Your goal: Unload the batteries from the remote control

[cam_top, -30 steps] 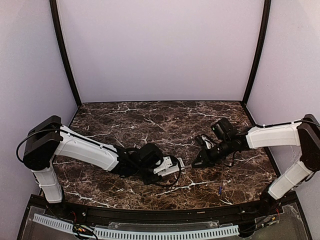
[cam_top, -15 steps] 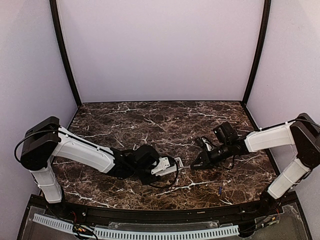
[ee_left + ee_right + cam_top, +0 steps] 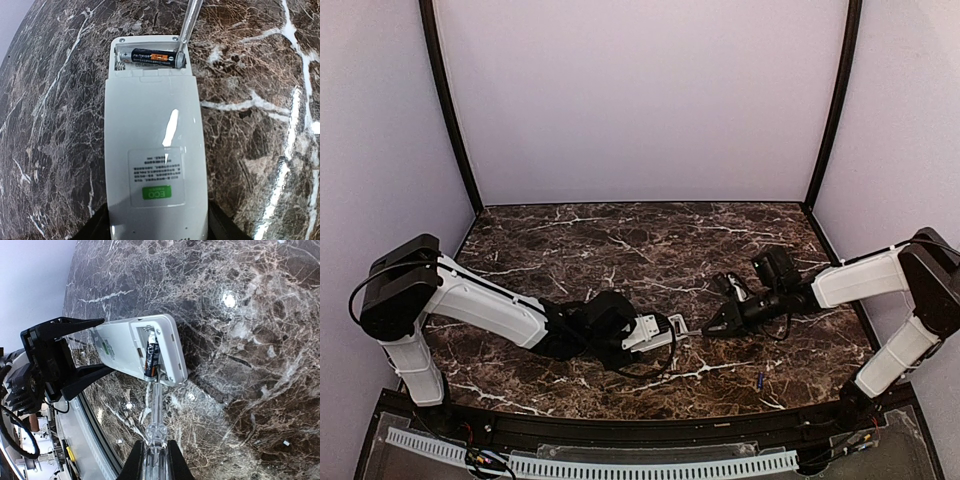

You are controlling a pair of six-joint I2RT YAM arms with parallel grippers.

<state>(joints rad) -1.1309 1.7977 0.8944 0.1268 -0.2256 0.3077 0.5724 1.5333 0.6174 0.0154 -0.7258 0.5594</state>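
My left gripper [image 3: 642, 335] is shut on the white remote control [image 3: 155, 150], holding it by its printed end, with its back up and the battery bay uncovered. One dark battery [image 3: 152, 57] lies across the bay. My right gripper [image 3: 155, 462] is shut on a clear-handled screwdriver [image 3: 156, 412]. The tool's metal tip touches one end of that battery [image 3: 151, 357] at the bay's edge. In the top view the screwdriver [image 3: 694, 329] bridges the gap between the remote [image 3: 658, 331] and the right gripper [image 3: 718, 325]. A small blue-purple battery [image 3: 758, 379] lies loose on the table near the right arm's base.
The dark marble table [image 3: 620, 250] is walled in pale purple on three sides, with black posts [image 3: 450, 110] at the back corners. A black rail and a white perforated strip [image 3: 620, 465] run along the near edge.
Both grippers have stayed in nearly the same place. The screwdriver tip has stayed at the remote's open end, and both grips are unchanged.
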